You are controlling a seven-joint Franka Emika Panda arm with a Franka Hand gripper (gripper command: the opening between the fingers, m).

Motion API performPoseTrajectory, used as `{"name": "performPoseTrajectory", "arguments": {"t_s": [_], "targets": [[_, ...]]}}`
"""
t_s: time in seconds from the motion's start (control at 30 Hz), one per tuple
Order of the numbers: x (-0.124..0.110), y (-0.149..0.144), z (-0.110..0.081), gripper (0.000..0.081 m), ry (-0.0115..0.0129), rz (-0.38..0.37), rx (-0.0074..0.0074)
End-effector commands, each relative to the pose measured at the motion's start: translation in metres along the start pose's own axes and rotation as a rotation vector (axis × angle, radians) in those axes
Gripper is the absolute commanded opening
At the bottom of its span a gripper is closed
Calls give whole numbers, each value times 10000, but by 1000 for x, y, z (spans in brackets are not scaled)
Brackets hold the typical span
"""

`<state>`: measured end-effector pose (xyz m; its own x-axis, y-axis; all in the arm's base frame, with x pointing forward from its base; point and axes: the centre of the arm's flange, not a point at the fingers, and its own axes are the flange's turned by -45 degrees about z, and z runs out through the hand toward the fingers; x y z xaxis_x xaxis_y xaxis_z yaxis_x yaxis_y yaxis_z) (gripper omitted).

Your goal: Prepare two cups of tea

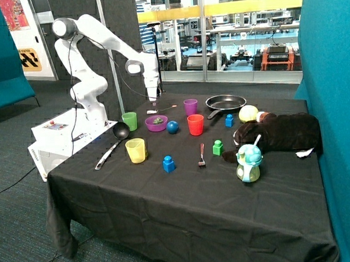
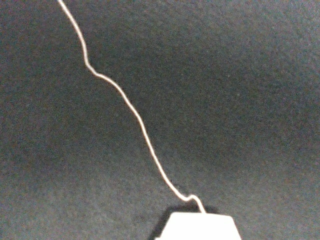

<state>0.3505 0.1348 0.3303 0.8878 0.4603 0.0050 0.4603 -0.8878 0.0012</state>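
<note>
We see the white Franka arm reaching down over the far side of the table (image 1: 167,224), which is draped in a matte black cloth. Its pincer (image 1: 153,102) hangs just above a small flat white tea bag (image 1: 152,111) lying on the cloth; from the outside view we cannot tell how far the fingers stand apart, nor whether they hold anything.

In the wrist view, the packet shows as a pale, flat trapezoid against the finely grained dark fabric, with a thin white string (image 2: 130,107) running away from it in a loose, wavy line. In the outside view that string stretches from below the pincer toward a purple plastic cup (image 1: 190,106). We make out only this one tea bag.

Just in front of the pincer sits a shallow purple bowl (image 1: 156,123) with something green inside, and beside it a glossy blue ball (image 1: 172,127). A translucent green cup (image 1: 130,121) stands nearby on the arm's base side, with a black ladle (image 1: 113,141) and a yellow cup (image 1: 136,150) nearer the front edge. Farther from the pincer stand a red cup (image 1: 195,124) and a round black frying pan (image 1: 225,101). Well apart lie a brown plush toy (image 1: 277,133), a metal fork (image 1: 201,155), blocky blue (image 1: 168,164) and green bricks (image 1: 217,147), and a rounded teal toy teapot (image 1: 248,162).
</note>
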Motion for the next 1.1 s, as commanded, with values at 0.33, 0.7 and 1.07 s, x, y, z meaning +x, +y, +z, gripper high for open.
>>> {"name": "performPoseTrajectory", "arguments": {"t_s": [0.33,0.7,1.07], "targets": [[-11,7,26,569,-51,1199,9],[-34,-6,45,549,-50,334,11],[-43,-19,56,518,-50,-2,12]]}}
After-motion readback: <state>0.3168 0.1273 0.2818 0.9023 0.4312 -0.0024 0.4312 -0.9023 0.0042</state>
